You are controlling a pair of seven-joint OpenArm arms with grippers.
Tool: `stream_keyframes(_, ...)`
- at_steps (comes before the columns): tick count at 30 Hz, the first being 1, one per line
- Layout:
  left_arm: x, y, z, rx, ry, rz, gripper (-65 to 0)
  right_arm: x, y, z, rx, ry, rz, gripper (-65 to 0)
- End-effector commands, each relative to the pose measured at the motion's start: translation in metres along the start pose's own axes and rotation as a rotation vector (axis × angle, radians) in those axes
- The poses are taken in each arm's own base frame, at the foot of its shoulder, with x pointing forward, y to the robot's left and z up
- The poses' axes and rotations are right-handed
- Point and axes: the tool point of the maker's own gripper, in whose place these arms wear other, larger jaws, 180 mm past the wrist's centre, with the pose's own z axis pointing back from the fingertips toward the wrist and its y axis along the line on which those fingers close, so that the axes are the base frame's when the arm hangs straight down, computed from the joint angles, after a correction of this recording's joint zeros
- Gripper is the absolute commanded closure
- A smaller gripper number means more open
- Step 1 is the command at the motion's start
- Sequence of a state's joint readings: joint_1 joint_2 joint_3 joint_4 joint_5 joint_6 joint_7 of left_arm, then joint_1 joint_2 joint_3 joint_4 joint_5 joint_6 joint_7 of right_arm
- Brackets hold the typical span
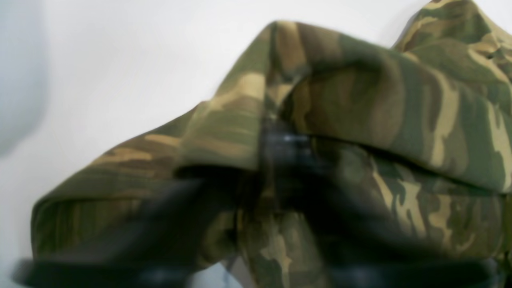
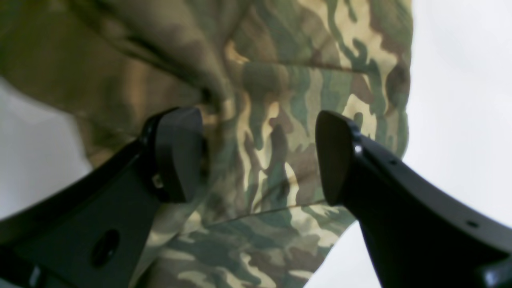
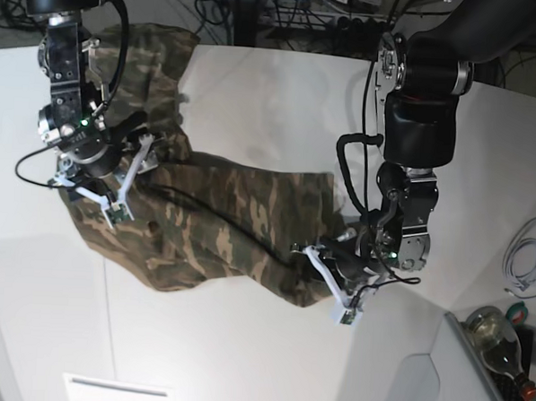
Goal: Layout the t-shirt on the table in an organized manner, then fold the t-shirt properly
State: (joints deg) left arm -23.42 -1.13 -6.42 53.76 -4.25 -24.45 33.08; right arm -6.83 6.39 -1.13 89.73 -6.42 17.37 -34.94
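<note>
The t-shirt lies bunched across the table, stretched from the right gripper (jaws wide apart over cloth) to the left gripper, whose grip I cannot tell.

soft matt camouflage cloth t-shirt, smooth white table with slight sheen, matt black plastic right hand

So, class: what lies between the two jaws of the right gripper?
Camouflage cloth of the t-shirt fills the gap in the open right gripper; the right wrist view shows this, with the jaws standing apart.
</note>
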Motion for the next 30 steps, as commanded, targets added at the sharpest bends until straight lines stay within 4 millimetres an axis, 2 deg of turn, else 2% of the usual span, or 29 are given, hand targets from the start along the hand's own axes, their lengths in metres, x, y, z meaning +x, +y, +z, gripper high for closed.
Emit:
stream_keyframes(1, 0.038, 0.003, 0.008, 0.007, -0.099, -0.022, -31.8, 0.020, -0.008, 0.008, -0.023, -0.068, 0.002, -41.9)
stream_keyframes(3, 0.041, 0.007, 0.017, 0.024, -0.127, -0.039, -45.1, 0.021, -0.006, 0.013, -0.023, -0.080, 0.002, -41.9)
stream_keyframes(5, 0.047, 0.008, 0.030, 0.041, -0.170, -0.067, -54.1, 0.021, -0.003, 0.017, -0.021, -0.093, 0.001, -41.9)
stream_keyframes(9, 0.053, 0.028, 0.075, 0.129, -0.279, -0.058, -56.3, 0.030, 0.010, 0.029, -0.007, -0.183, -0.019, -41.9)
stream_keyframes(10, 0.044, 0.028, 0.084, 0.141, -0.277, -0.063, -56.3, 0.030, 0.012, 0.032, -0.005, -0.201, -0.021, -41.9)
stream_keyframes(13, -0.010, 0.007, 0.101, 0.134, -0.176, -0.095, -56.1, 0.026, 0.026, 0.035, 0.017, -0.204, -0.048, -41.7)
stream_keyframes(15, -0.048, -0.001, 0.104, 0.120, -0.114, -0.078, -56.1, 0.019, 0.030, 0.036, 0.024, -0.191, -0.052, -41.4)
stream_keyframes(18, -0.090, -0.011, 0.101, 0.084, -0.083, -0.014, -56.1, 0.016, 0.032, 0.035, 0.029, -0.182, -0.056, -41.3)
stream_keyframes(21, -0.109, -0.015, 0.096, 0.027, -0.135, 0.146, -56.1, 0.012, 0.034, 0.036, 0.032, -0.175, -0.057, -41.3)
stream_keyframes(25, -0.121, -0.003, 0.094, 0.000, -0.210, 0.300, -56.1, 0.009, 0.035, 0.036, 0.035, -0.168, -0.058, -41.3)
stream_keyframes(28, -0.135, 0.004, 0.088, 0.012, -0.215, 0.358, -56.1, 0.002, 0.038, 0.037, 0.041, -0.153, -0.058, -41.3)
stream_keyframes(30, -0.136, 0.005, 0.083, 0.009, -0.211, 0.367, -56.1, 0.001, 0.039, 0.037, 0.041, -0.152, -0.058, -41.3)
